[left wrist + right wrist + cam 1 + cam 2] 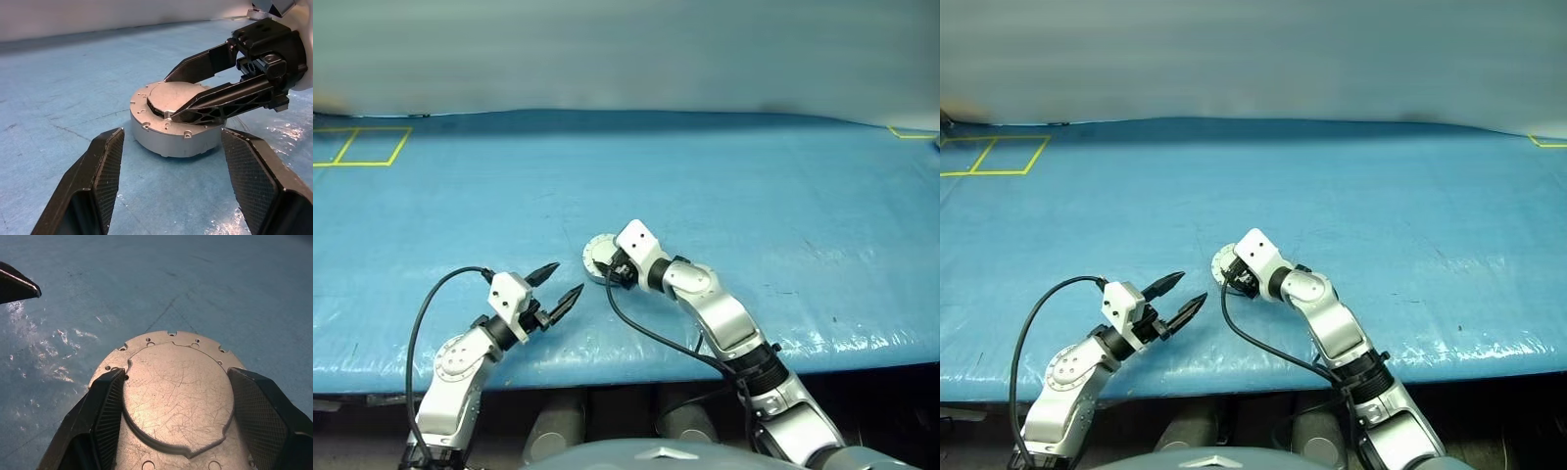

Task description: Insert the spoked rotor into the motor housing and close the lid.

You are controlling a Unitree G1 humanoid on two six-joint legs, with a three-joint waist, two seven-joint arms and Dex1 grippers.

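Nearest the camera, the left gripper (558, 281) hovers low at the near edge of the blue table (783, 196), its two black fingers spread apart with nothing between them, pointing toward the far right. Just beyond its tips, a short way to the far right, sits the motor housing (171, 125), a squat round silver can resting flat on the table, its axis upright. The lid (178, 396) lies down on top of it, plain grey face up, though whether it is fully closed cannot be told; the spoked rotor cannot be made out, so it is presumably inside. The right gripper (200, 85) is much the nearer of the two: it comes in from the right and slopes down over the housing, its fingers straddling the lid's raised centre plate from above, one on each side, clamping it. The fingertips touch the metal. Any final press or check on the lid falls to the left gripper, closed and moved in to the housing, with the right gripper staying on it.
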